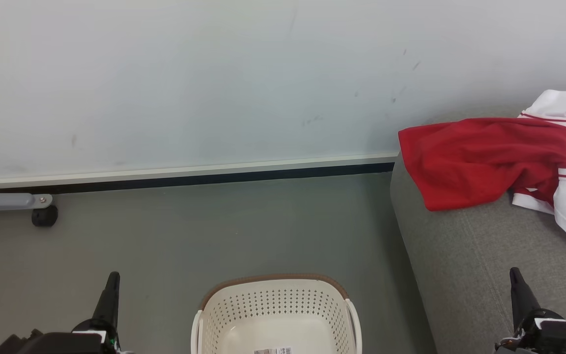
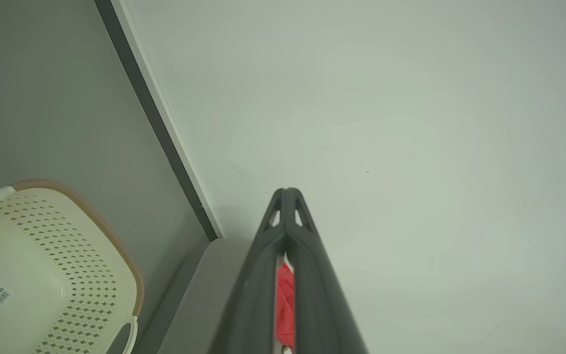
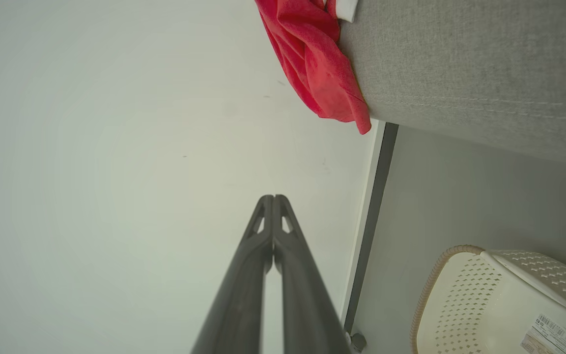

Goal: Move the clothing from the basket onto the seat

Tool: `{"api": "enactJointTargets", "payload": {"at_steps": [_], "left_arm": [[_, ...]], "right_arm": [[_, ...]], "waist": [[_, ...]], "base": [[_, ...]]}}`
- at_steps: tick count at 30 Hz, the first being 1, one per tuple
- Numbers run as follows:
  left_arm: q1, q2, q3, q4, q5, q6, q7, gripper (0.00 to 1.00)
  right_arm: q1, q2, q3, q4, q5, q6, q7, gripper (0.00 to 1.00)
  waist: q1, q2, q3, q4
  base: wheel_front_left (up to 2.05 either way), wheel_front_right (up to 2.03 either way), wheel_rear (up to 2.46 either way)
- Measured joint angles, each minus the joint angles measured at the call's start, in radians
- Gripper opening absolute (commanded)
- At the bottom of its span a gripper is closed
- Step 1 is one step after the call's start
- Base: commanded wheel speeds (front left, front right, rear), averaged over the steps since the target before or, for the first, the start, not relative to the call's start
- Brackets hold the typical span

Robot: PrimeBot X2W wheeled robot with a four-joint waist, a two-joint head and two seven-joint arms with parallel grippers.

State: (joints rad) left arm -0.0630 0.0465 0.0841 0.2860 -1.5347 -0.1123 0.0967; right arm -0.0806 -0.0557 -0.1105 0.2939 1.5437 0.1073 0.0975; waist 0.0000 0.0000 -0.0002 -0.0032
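Room: grey floor (image 1: 214,236) meeting a pale wall (image 1: 214,73).

Nearest me, two claws: left claw (image 1: 113,276) over the floor and right claw (image 1: 513,271) over the seat (image 1: 460,255). Both are clenched, fingers pressed together, grasping nothing.

Between them, one basket (image 1: 273,301) stands on the floor, its bottom showing one label sticker (image 1: 273,350).

One seat, to my right.

Farther back on it lies the clothing (image 1: 474,157): one red-and-white heap, a corner draped over the seat's end. I cannot count the separate garments.

Far left, by the wall, one black caster (image 1: 44,216).
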Motion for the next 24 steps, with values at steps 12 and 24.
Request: {"api": "enactJointTargets", "payload": {"at_steps": [12, 24], "left_arm": [[-0.016, -0.003, 0.007, 0.009, -0.066, -0.011, 0.017, 0.00], [-0.016, -0.003, 0.007, 0.009, -0.066, -0.011, 0.017, 0.00]], "right_arm": [[-0.012, 0.011, -0.023, 0.004, 0.052, 0.012, 0.016, 0.00], [-0.012, 0.011, -0.023, 0.005, 0.052, 0.013, 0.016, 0.00]], "waist": [[0.0000, 0.0000, 0.002, 0.003], [0.0000, 0.0000, 0.002, 0.003]], "base": [[0.00, 0.00, 0.00], [0.00, 0.00, 0.00]]}}
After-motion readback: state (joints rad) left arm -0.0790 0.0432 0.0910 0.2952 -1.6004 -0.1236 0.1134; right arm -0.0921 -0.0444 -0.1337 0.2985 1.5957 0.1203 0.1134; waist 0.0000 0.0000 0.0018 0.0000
